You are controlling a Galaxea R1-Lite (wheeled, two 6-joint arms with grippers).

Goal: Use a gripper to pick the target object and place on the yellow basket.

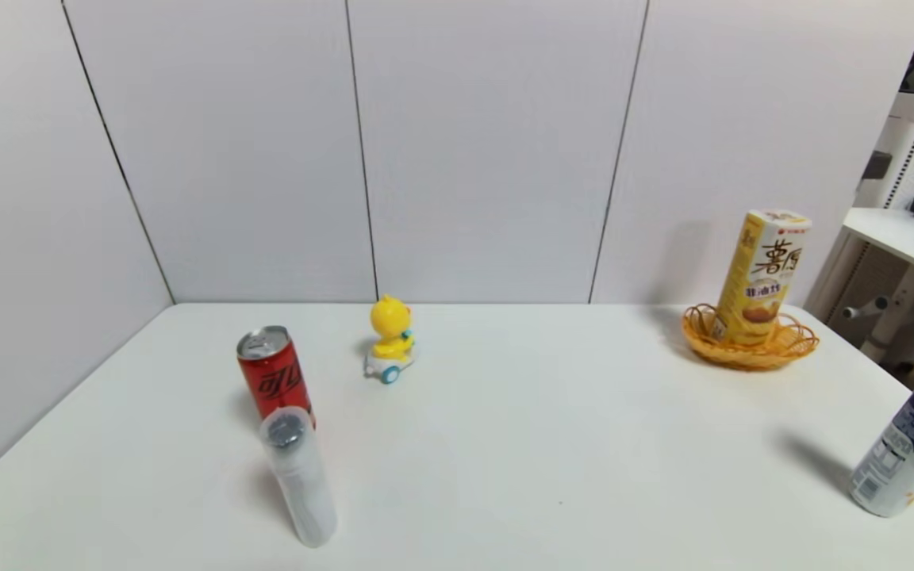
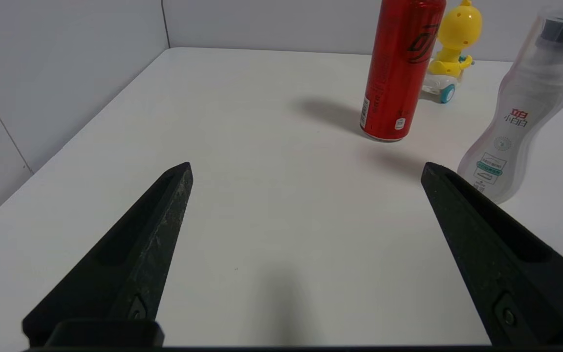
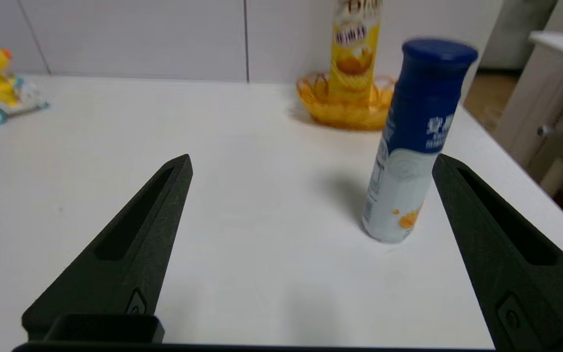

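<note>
Both the left end effector [image 2: 307,168] and right end effector [image 3: 313,159] hang spread and empty, the box [image 1: 760,277] standing beyond the right one in the basket [image 1: 743,358], presumably as its goal.

The box [image 1: 760,277] is yellow with a white top and dark characters; the basket [image 1: 750,349] is orange-yellow, woven. The can [image 1: 276,374] is red with black lettering and a silver top. The duck [image 1: 391,329] is yellow with teal wheels. The bottle [image 3: 411,142] is dark blue above, whitish below, with orange spots. The table [image 1: 552,428] is white.
</note>
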